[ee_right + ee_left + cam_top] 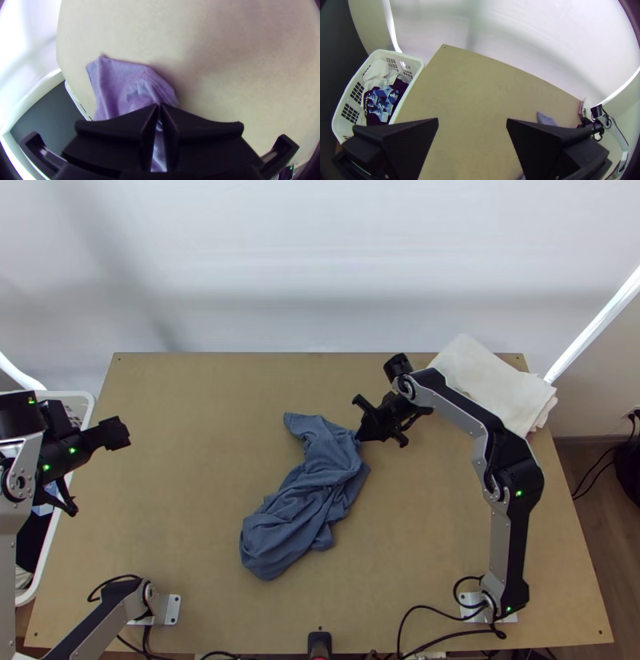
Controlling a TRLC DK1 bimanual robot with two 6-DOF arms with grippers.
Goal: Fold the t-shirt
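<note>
Well, the light wooden table (pixel 200 396), taken as a clock face in the top view, has the left arm (pixel 88 632) based at 8 o'clock and the right arm (pixel 522 476) at 4. At 9 o'clock, against the table's side, is a white basket (pixel 418 63), with pale cloth and a dark garment inside. The blue-grey t-shirt (pixel 308 496) is by the middle, bunched and rumpled, its length running from 12 o'clock down toward 7. Folded white cloth (pixel 484 380) lies at the 2 o'clock corner. Between 9 and 10, the left gripper (pixel 96 470) is spread wide, with nothing between its fingers. The right gripper (pixel 359 434), at 1 o'clock from the middle, is closed on a small pinch of the t-shirt's 1 o'clock edge; in the right wrist view its fingers (pixel 133 121) come together over the fabric.
</note>
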